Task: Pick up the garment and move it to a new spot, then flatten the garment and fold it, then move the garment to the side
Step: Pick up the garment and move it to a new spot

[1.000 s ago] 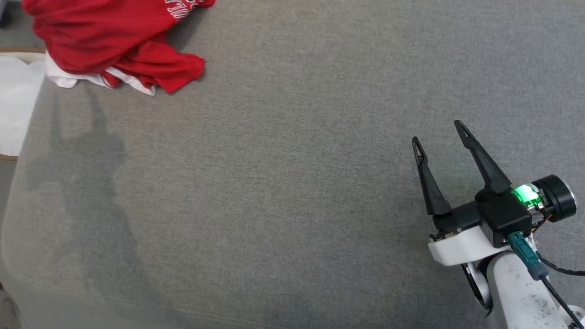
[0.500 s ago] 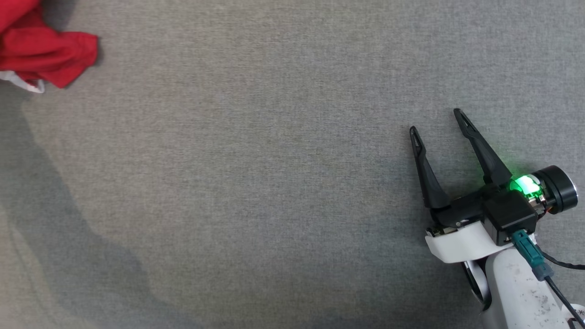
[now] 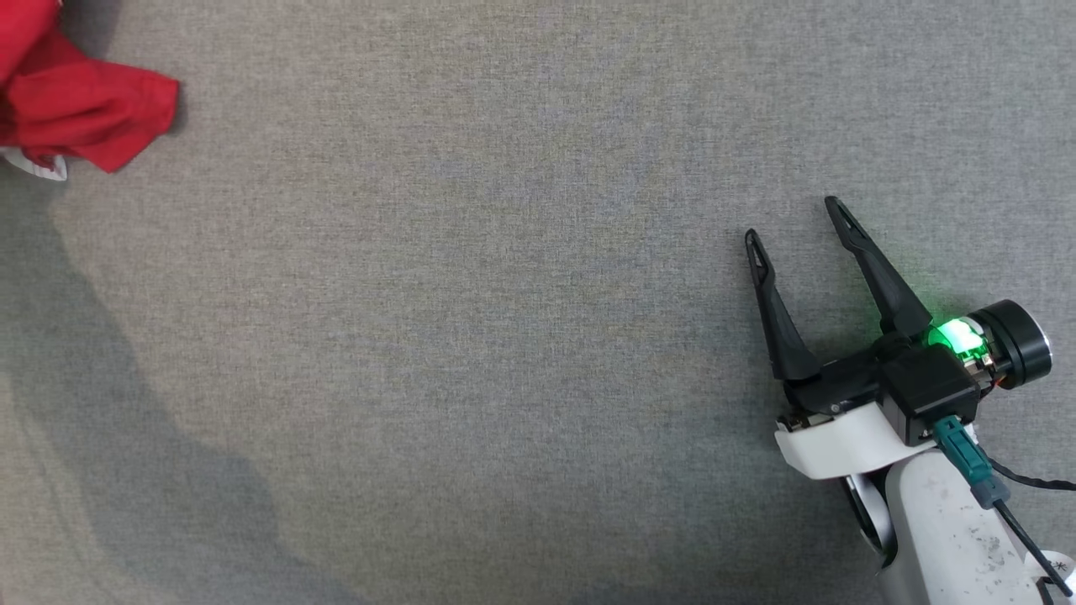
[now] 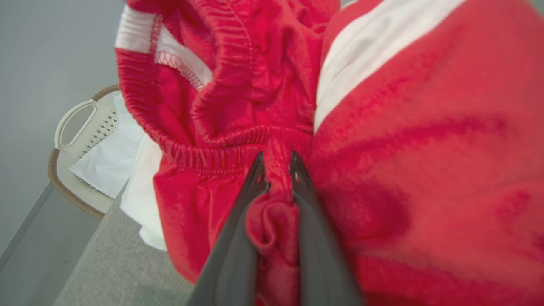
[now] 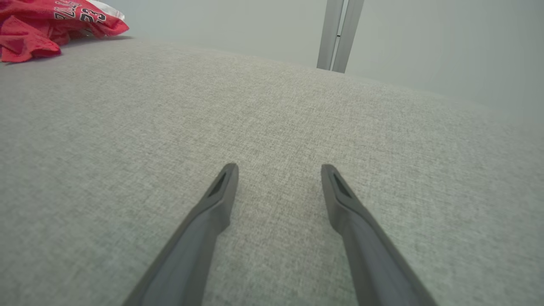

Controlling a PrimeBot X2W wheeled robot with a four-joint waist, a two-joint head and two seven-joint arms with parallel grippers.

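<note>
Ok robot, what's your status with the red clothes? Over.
Left gripper pinched shut on red garment. Right gripper open above grey cushion. Basket with white cloth near the garment.

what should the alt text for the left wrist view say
Two dark fingers of the left gripper pinch a fold of a crumpled red garment with white stripes, just below its elastic waistband. A pale basket with white cloth sits at the left.

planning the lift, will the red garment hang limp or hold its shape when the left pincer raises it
Likely limp: the garment bunches in soft folds around the left pincer, so most should dangle. Probably light: thin fabric. The pinch by the waistband is narrow; it might slip.
</note>
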